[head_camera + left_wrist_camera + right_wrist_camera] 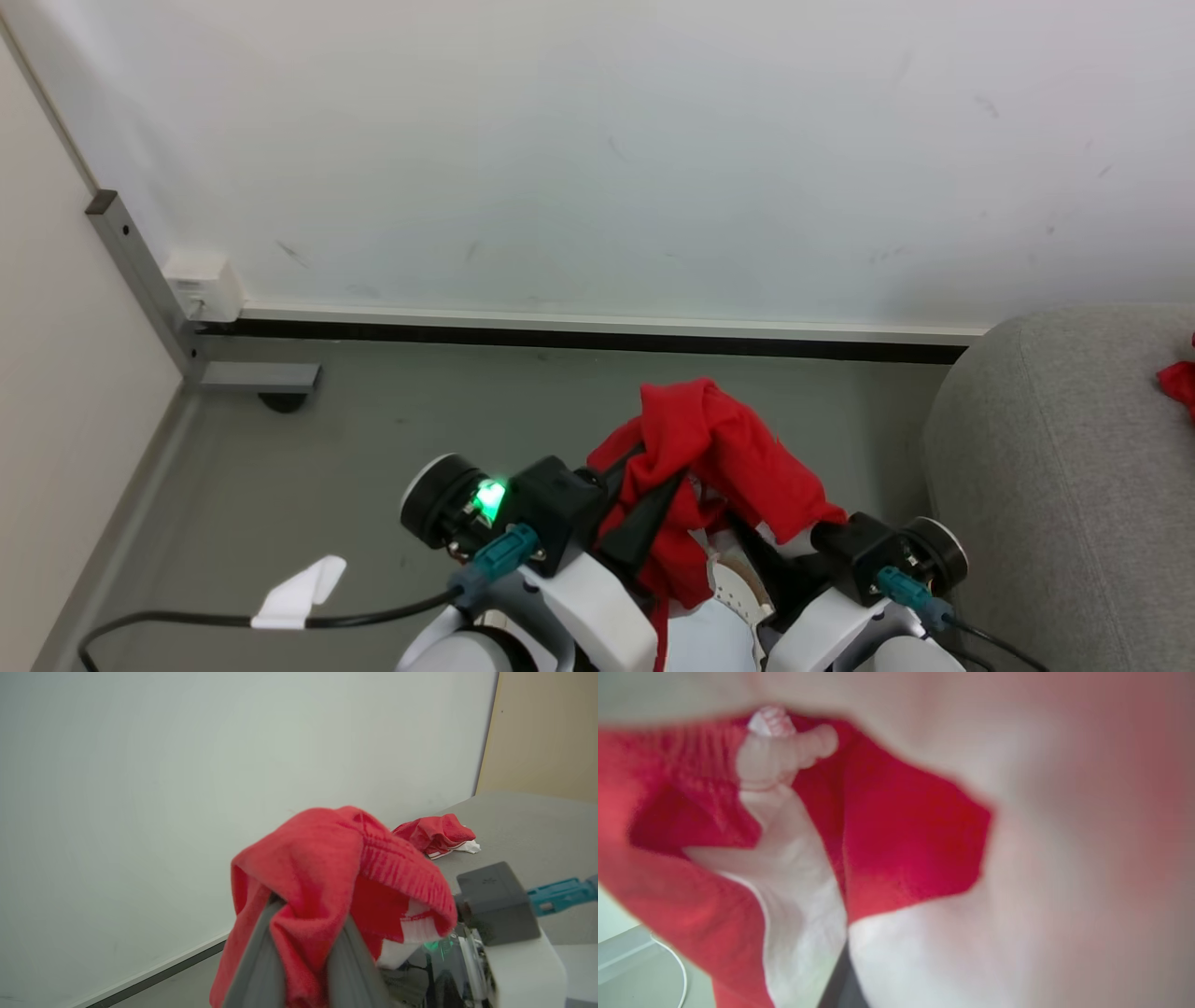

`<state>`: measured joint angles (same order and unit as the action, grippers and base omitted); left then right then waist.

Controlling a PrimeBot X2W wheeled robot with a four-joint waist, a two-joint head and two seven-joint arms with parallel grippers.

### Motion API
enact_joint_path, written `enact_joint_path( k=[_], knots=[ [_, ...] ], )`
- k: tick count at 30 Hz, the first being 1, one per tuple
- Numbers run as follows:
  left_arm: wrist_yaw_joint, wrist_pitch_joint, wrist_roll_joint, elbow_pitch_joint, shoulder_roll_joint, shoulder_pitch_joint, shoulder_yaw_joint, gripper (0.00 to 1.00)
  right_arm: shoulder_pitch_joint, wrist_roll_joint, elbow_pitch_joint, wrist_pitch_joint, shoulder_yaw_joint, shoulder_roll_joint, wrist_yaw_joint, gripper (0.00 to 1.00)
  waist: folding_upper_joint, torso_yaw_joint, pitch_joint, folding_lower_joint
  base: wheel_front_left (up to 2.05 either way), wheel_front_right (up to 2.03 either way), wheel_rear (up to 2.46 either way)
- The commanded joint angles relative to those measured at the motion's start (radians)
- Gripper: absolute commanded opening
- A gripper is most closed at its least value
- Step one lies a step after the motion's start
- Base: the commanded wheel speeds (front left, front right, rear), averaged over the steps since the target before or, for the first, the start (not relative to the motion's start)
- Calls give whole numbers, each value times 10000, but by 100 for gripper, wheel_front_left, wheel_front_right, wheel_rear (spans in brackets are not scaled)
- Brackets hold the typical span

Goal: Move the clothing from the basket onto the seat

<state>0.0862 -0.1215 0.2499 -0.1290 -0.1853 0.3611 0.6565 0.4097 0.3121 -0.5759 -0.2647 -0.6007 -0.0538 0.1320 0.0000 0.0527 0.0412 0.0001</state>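
Draping red clothing point(719, 448), left tool point(306, 933) pinching it, right tool point(752, 551) closed, tips buried, its wrist view blurred.

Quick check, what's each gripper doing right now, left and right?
Left gripper: closed on the clothing.
Right gripper: closed, its fingers buried in the clothing; whether it actually pinches the cloth cannot be told.

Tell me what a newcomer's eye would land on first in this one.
The bright red garment stands out: it is bunched and held up low in the middle of the head view, draped over the left hand and right hand, both closed on it. Next comes the grey sofa at the right, where a second red piece with white trim lies near the plain white wall.
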Motion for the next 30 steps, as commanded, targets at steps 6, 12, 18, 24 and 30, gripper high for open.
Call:
enact_joint_path(
  k=[6,12,18,24,30],
  knots=[
    [147,181,6,216,-200,-131,-141,93,-155,579,228,6,265,31,-25,0,0,-132,-40,-1,0,0,0],
    [293,289,-2,598,-302,-309,-176,100,-257,1045,521,5,482,-152,-25,0,0,-460,-126,-1,0,0,0],
    [351,404,102,873,-343,-426,-188,100,-237,1387,1036,3,676,-484,-24,0,0,-1279,-327,-1,0,0,0],
    [349,532,87,976,-345,-383,-125,100,-82,1364,1612,3,1140,-892,-24,0,0,-2472,-534,-1,0,0,0],
    [420,606,59,1010,-302,-315,-65,100,-72,1074,2162,3,1657,-1189,-24,0,0,-3618,-708,-1,0,0,0]
  ],
)
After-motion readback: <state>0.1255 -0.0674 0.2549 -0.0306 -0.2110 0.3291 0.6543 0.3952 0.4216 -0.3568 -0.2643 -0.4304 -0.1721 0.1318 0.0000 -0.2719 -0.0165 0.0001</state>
